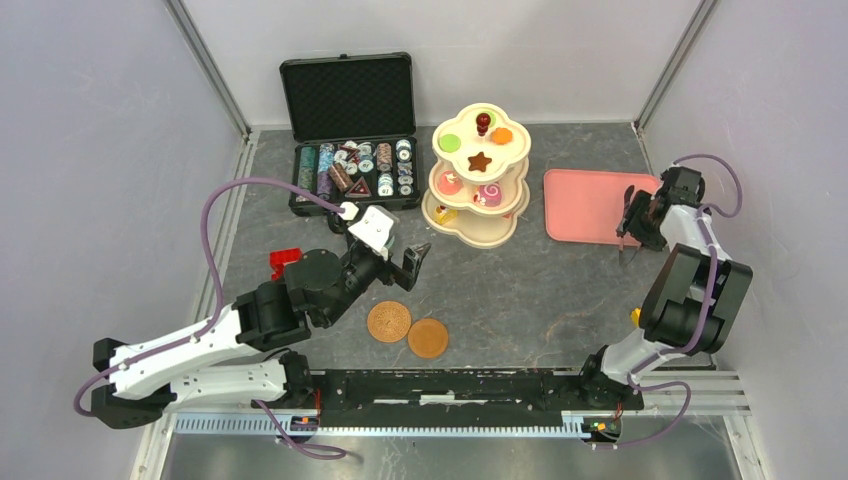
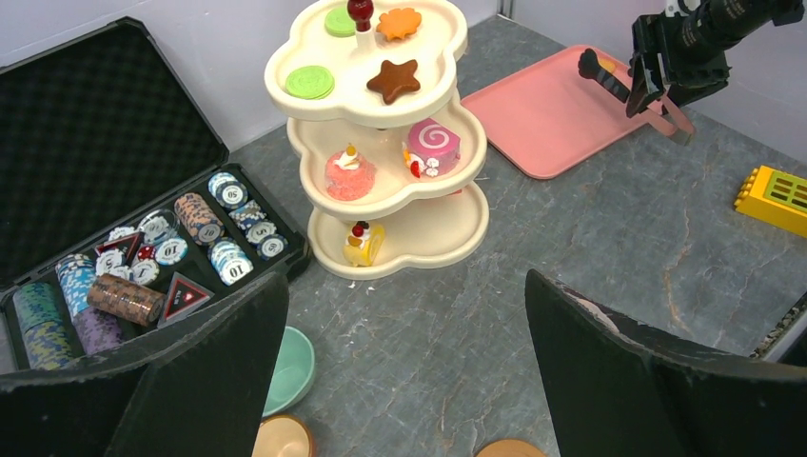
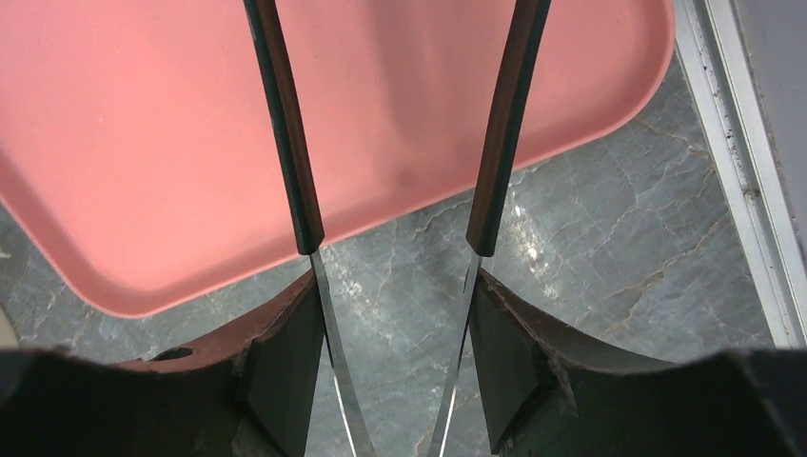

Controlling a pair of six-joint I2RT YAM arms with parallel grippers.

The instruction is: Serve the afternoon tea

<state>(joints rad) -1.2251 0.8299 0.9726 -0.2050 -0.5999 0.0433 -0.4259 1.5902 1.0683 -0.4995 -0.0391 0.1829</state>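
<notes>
**Inventory.**
- One cream three-tier stand [image 1: 478, 190] with a red knob [image 1: 483, 121] stands at the far centre of the table.
- Eight toy pastries are visible on the stand.
  - Top tier, four: two green discs, an orange flower shape and a brown star [image 2: 393, 81].
  - Middle tier, two: a pink cake and a pink swirl roll [image 2: 431, 148].
  - Bottom tier, two: a yellow slice [image 2: 364, 243] and a mostly hidden pinkish-red piece.
- Two round brown saucers [image 1: 389, 321] [image 1: 428, 338] lie just beside each other on the table, near the left arm.
- One teal cup [image 2: 293, 367] shows only in the left wrist view. It sits on the table partly behind a finger of that gripper.
- One pink tray [image 1: 585, 205] lies to the right of the stand.
- One open black case [image 1: 350, 100] holds stacked poker chips [image 1: 360, 165] and lies to the left of the stand.
- One red toy car [image 1: 283, 262] sits beside the left arm.
- One yellow block [image 2: 773, 197] lies near the right arm.

**Grippers.**
- The left gripper [image 2: 404, 286] has its jaws fully apart. It holds nothing and touches nothing, and it faces the stand from well short of it.
- The right gripper [image 3: 392, 362] is clamped on a pair of tongs [image 3: 288, 143].
  - Each tong arm lies against the inner face of one finger.
  - The two arms are spread, with their brown-handled ends over the near right corner of the tray.
  - There is nothing between the tong arms.

**Surface and enclosure.**
- The table [image 1: 560, 290] is grey with a veined, stone-like pattern.
- Pale, plain wall panels close it in on three sides, with metal framing at the corners.
- A rail along the near edge carries both arm bases.
</notes>
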